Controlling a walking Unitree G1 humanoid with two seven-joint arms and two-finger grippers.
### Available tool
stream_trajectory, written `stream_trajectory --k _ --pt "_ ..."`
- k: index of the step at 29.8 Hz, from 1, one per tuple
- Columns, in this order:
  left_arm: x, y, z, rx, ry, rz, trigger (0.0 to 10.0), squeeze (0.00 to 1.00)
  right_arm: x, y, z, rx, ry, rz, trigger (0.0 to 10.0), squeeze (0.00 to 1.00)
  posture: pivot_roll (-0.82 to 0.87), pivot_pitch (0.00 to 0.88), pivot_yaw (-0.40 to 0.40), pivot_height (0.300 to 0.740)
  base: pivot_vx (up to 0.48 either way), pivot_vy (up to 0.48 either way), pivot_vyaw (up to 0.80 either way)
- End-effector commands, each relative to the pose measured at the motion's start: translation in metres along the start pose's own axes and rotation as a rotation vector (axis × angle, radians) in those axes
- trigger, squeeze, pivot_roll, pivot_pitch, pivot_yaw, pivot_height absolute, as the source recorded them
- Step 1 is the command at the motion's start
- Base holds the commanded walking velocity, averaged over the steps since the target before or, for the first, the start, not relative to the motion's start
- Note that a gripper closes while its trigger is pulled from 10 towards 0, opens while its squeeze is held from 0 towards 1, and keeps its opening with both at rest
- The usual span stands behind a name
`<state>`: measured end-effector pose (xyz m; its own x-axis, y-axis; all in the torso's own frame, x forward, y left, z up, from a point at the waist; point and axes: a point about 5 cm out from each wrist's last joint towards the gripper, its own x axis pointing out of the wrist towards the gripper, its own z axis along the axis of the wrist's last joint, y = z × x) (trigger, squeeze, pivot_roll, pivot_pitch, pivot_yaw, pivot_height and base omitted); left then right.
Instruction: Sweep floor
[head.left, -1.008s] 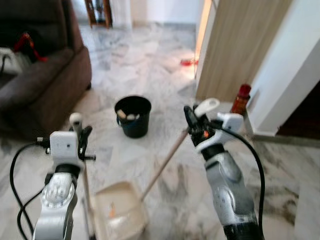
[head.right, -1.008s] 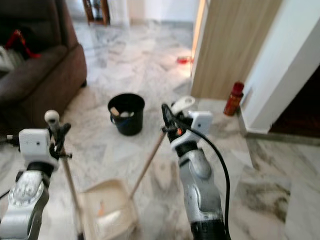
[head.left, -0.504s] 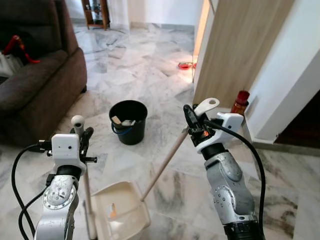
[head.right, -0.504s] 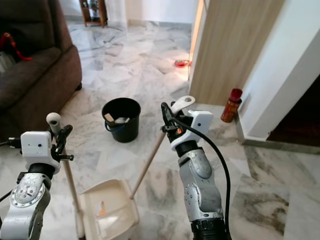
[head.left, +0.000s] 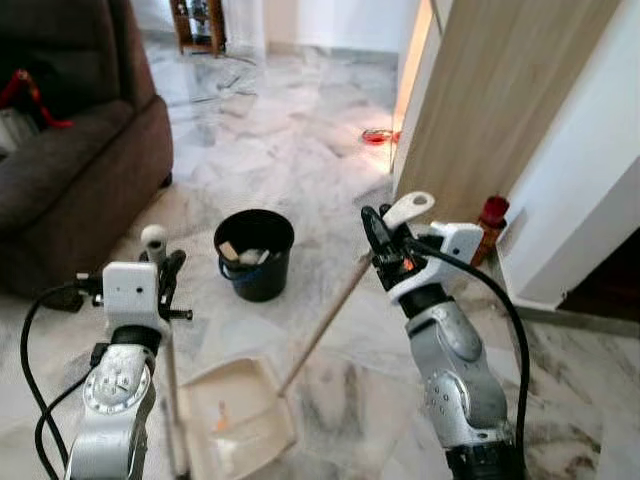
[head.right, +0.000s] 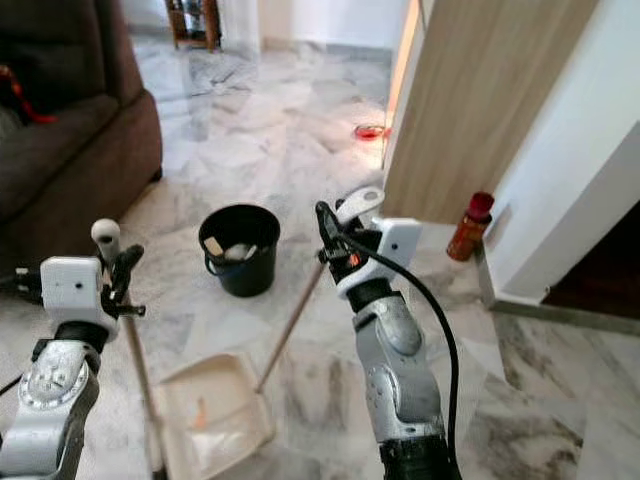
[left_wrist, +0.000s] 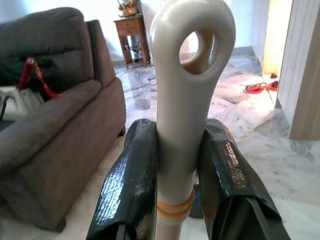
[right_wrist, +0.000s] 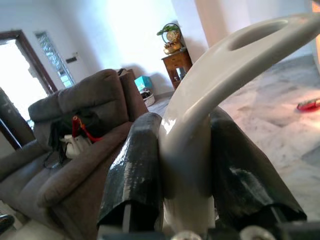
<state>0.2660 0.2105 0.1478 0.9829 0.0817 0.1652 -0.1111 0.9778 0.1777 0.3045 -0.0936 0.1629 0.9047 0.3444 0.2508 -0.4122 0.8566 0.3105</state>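
My left gripper (head.left: 160, 272) is shut on the white, looped top of a broom handle (left_wrist: 186, 100). Its black fingers (left_wrist: 131, 185) press on both sides, and the stick (head.left: 172, 400) runs straight down to the floor. My right gripper (head.left: 384, 238) is shut on the curved white grip (right_wrist: 210, 90) of a long wooden handle (head.left: 322, 330). That handle slants down to a cream dustpan (head.left: 245, 425) lying on the marble floor between my arms. A small orange scrap (head.left: 221, 421) lies in the pan.
A black bucket (head.left: 253, 254) with pale scraps stands just beyond the dustpan. A brown sofa (head.left: 70, 170) fills the left side. On the right are a wooden panel (head.left: 480, 100), a white wall and a red bottle (head.left: 490, 218). A red item (head.left: 378, 136) lies farther back.
The whole picture has shifted slightly as the camera moved, and the earlier blur is gone. Both grippers keep their hold on the handles, and the dustpan stays on the floor.
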Motion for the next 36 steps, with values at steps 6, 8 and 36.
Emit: stream_trajectory --k 6,8,36 --pt "0.002 -0.006 0.012 -0.027 -0.057 -0.019 10.0 0.00 0.007 0.011 0.021 0.022 -0.089 0.049 10.0 0.00 0.03 0.042 0.013 0.740 0.370 0.000 0.00" --pt "0.002 -0.007 0.012 -0.027 -0.058 -0.020 10.0 0.00 0.008 0.012 0.023 0.023 -0.096 0.055 10.0 0.00 0.03 0.042 0.013 0.740 0.371 0.000 0.00" --pt "0.005 -0.009 0.013 -0.037 -0.073 -0.020 10.0 0.00 0.019 0.030 0.051 0.008 -0.183 0.145 10.0 0.00 0.03 0.008 0.006 0.740 0.371 0.000 0.09"
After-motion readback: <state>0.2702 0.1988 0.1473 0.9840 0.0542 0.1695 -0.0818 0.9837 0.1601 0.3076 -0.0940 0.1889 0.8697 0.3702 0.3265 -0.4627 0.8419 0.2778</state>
